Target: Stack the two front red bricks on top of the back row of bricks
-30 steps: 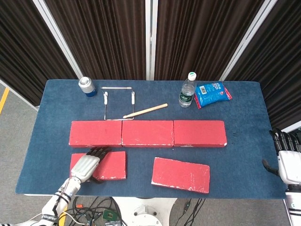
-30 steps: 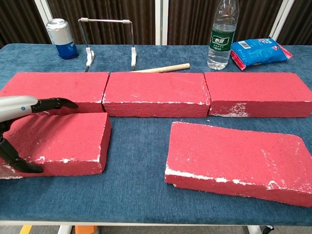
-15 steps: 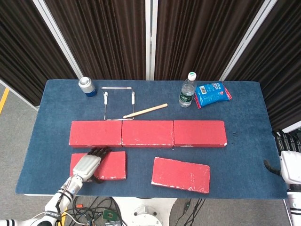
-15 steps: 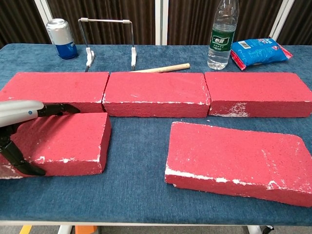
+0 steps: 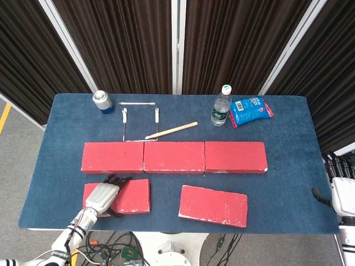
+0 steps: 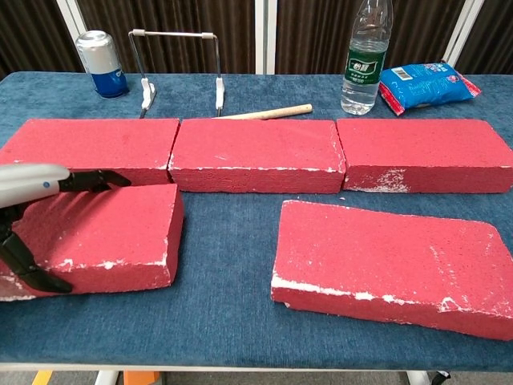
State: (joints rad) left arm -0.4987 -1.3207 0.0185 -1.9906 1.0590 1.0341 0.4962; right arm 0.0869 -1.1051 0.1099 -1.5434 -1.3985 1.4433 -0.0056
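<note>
Head view, left hand (image 5: pixel 102 195) grips front-left brick (image 5: pixel 130 195), long axis left-right

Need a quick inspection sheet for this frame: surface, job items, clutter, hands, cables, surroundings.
Surface: blue cloth-covered table.
Job's things: back row of bricks, three end to end; front left brick under the left hand; front right brick lying flat, skewed, untouched. Nothing stacked.
Clutter: can, wire stand, wooden stick, water bottle, blue snack bag, all behind the back row.
Hands: left hand grips the front left brick, fingers over its far edge, thumb at the near edge; right hand off the table's right edge, holding nothing.
Cables: bundle on the floor below the near table edge.
Surroundings: dark curtains behind.
</note>
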